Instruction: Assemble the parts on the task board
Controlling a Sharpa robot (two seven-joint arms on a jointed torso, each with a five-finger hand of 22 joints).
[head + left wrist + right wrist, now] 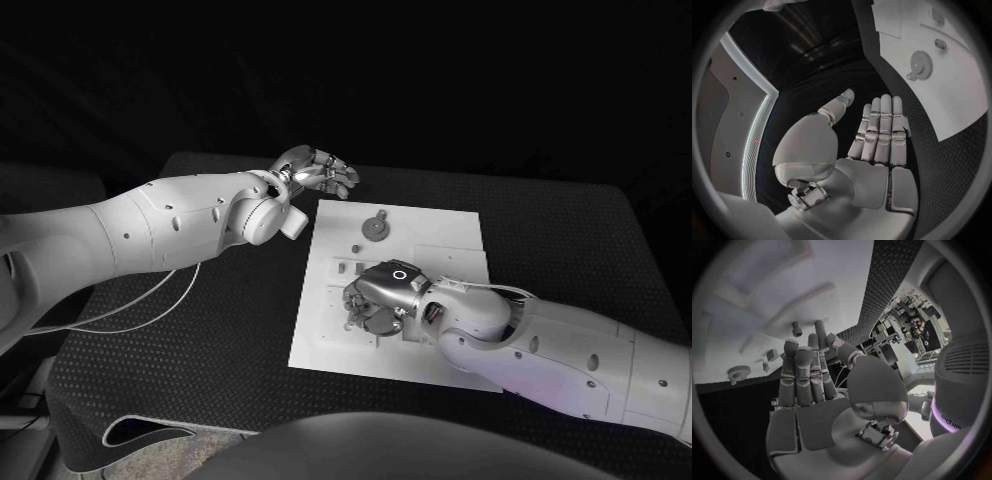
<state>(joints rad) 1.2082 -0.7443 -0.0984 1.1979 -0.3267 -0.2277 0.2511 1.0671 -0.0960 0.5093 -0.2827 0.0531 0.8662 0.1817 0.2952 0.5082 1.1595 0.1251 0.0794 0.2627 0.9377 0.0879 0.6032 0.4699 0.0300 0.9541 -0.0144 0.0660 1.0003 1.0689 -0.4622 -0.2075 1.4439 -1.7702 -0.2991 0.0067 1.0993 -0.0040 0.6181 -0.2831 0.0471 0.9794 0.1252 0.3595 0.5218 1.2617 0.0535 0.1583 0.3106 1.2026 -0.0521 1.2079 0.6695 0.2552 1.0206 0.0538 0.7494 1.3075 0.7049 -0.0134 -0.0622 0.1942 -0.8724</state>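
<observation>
Parts wait on the white task board [325, 340] at the centre of the head view: a gear [376, 227] lies flat near the board's upper edge, and smaller pieces [355, 248] sit just below it. The right hand [381, 298] hovers low over the board's middle with fingers bent downward; they most likely hold a piece already. The left hand [316, 169] rests off the board's upper left corner, fingers straight and holding nothing, and should stay clear.
</observation>
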